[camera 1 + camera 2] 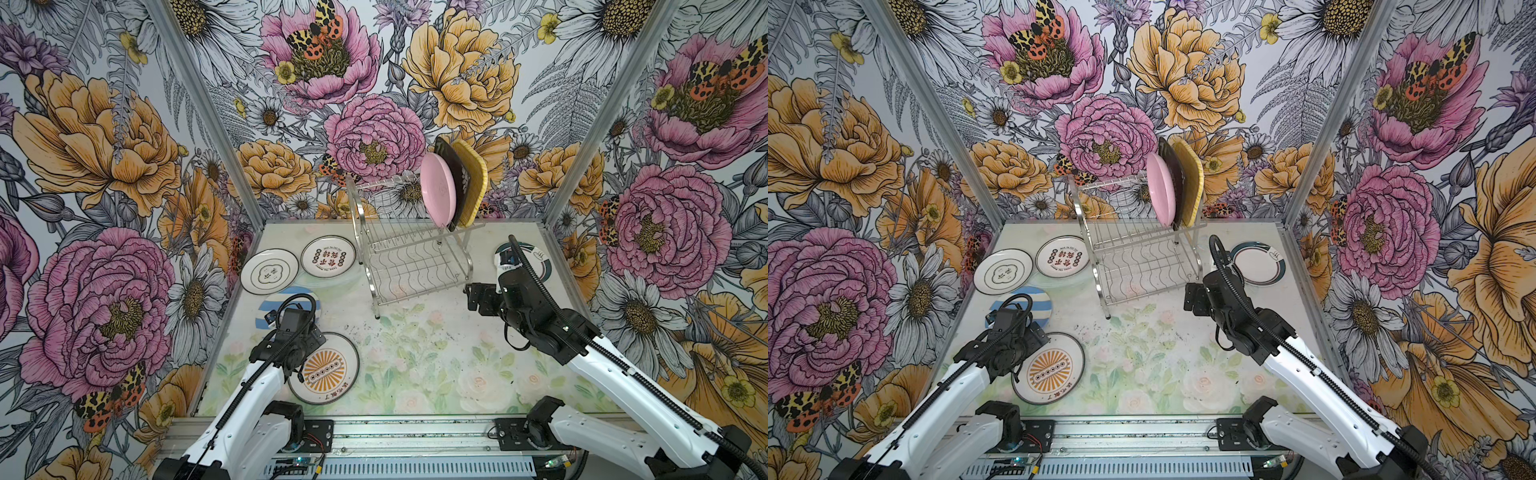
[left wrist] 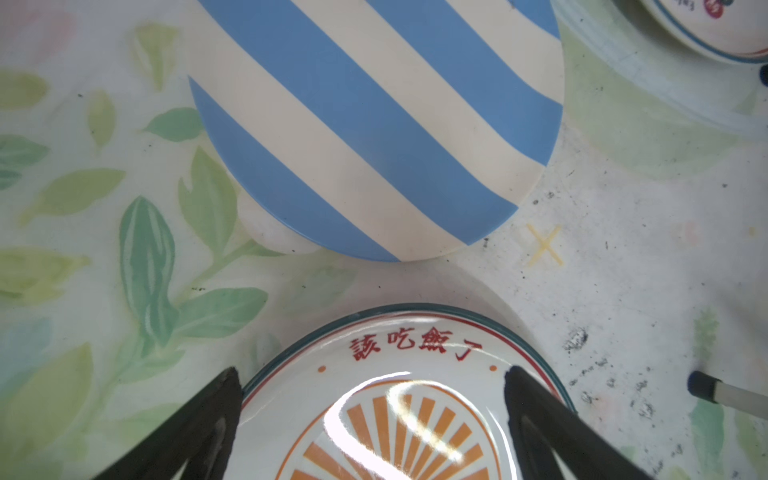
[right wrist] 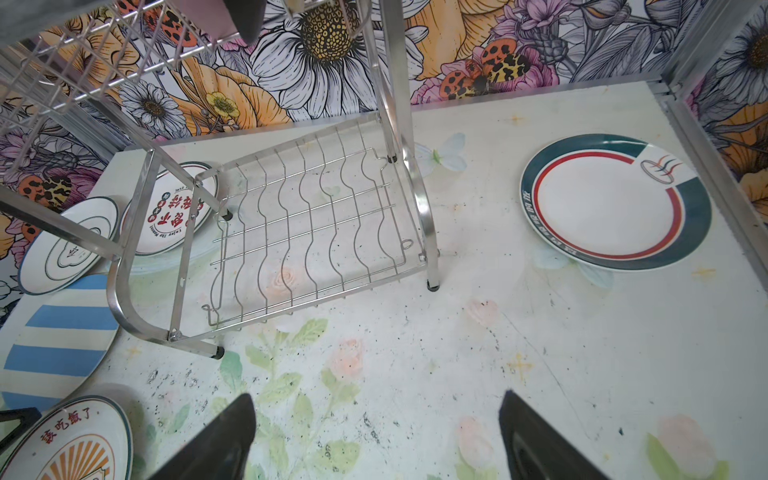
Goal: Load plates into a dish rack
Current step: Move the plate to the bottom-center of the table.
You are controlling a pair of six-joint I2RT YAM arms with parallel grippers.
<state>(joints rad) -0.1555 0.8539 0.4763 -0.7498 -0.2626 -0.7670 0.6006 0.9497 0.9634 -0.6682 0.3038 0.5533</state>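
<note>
The chrome dish rack stands at the back middle. Its upper tier holds three plates on edge: pink, black, yellow woven-look. Its lower tier holds nothing. Two white plates with characters, a blue-striped plate and an orange-sunburst plate lie flat on the left. A teal-rimmed plate lies at the right. My left gripper hangs open over the sunburst plate's rim. My right gripper is open over bare table, in front of the rack's right leg.
Flowered walls and aluminium posts close in the table on three sides. A clear round dish lies partly under the red-lettered white plate. The rack's feet stand near the right gripper. The arm bases sit on a rail at the front.
</note>
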